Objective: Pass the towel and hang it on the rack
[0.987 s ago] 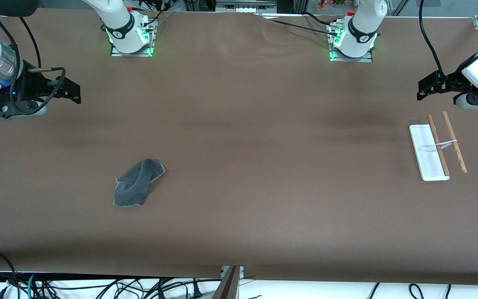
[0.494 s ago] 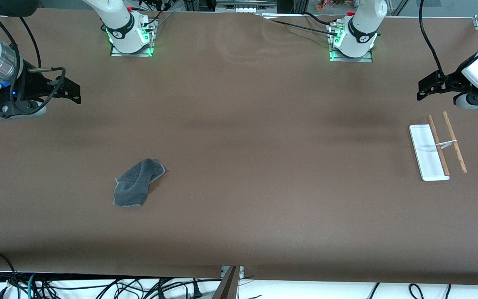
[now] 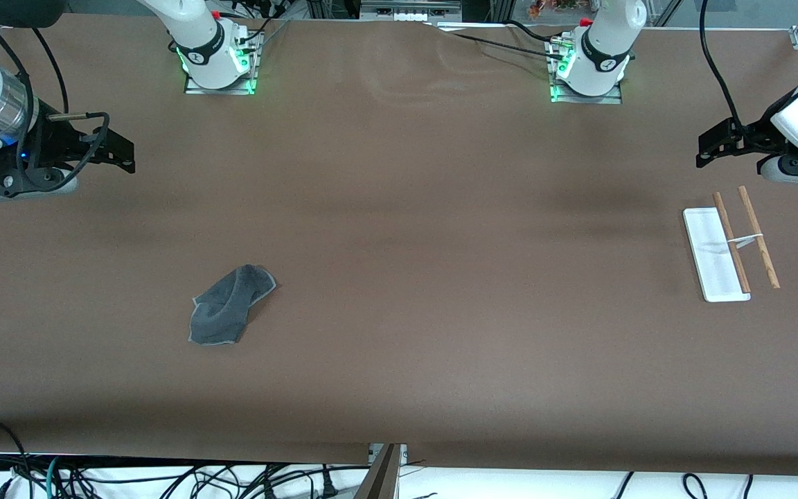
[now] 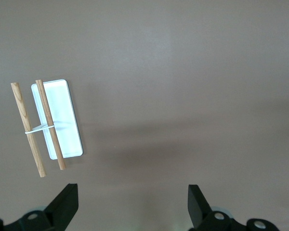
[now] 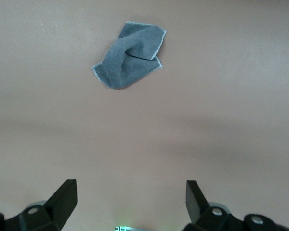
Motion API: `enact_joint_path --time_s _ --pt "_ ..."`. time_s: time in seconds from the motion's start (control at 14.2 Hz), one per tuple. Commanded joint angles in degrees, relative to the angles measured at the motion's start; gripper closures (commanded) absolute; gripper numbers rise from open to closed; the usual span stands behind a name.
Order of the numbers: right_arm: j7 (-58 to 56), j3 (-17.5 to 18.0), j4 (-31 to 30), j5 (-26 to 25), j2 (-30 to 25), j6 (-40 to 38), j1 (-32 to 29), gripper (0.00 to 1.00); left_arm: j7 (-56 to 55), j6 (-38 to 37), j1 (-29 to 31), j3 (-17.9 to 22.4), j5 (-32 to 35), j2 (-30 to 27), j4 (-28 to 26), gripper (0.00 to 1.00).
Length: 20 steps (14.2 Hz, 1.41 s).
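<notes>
The towel (image 3: pixel 228 304) lies crumpled on the brown table, dark grey side up with a light stitched edge, toward the right arm's end; it also shows in the right wrist view (image 5: pixel 129 57). The rack (image 3: pixel 730 244), a white flat base with two light-brown rods and a white crosspiece, stands toward the left arm's end; it also shows in the left wrist view (image 4: pixel 47 124). My right gripper (image 3: pixel 120 156) is open and empty, up over the table at the right arm's end, apart from the towel. My left gripper (image 3: pixel 706 151) is open and empty, up over the table near the rack.
The two arm bases (image 3: pixel 217 61) (image 3: pixel 589 69) stand along the table's edge farthest from the front camera. Cables (image 3: pixel 163 482) hang below the table's near edge. The brown table (image 3: pixel 440 277) lies bare between towel and rack.
</notes>
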Motion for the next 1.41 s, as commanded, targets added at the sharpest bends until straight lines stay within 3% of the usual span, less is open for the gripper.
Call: enact_joint_path --time_s 0.0,0.35,0.92,1.34 --pt "0.9 0.4 -1.0 0.9 0.2 0.6 0.0 0.0 -0.3 -1.6 0.4 -0.5 0.9 0.8 2.0 0.0" --pt "9.6 0.6 -0.7 2.5 7.6 8.1 4.0 0.0 -0.3 -1.6 0.5 -0.5 0.9 0.8 2.0 0.0" --pt "21.2 0.6 -0.5 2.7 24.9 29.5 10.4 0.0 -0.3 -1.6 0.4 -0.5 0.9 0.8 2.0 0.0" --pt "25.6 0.6 -0.4 5.9 31.5 35.8 12.7 0.04 -0.5 -1.6 0.4 -0.5 0.9 0.8 2.0 0.0"
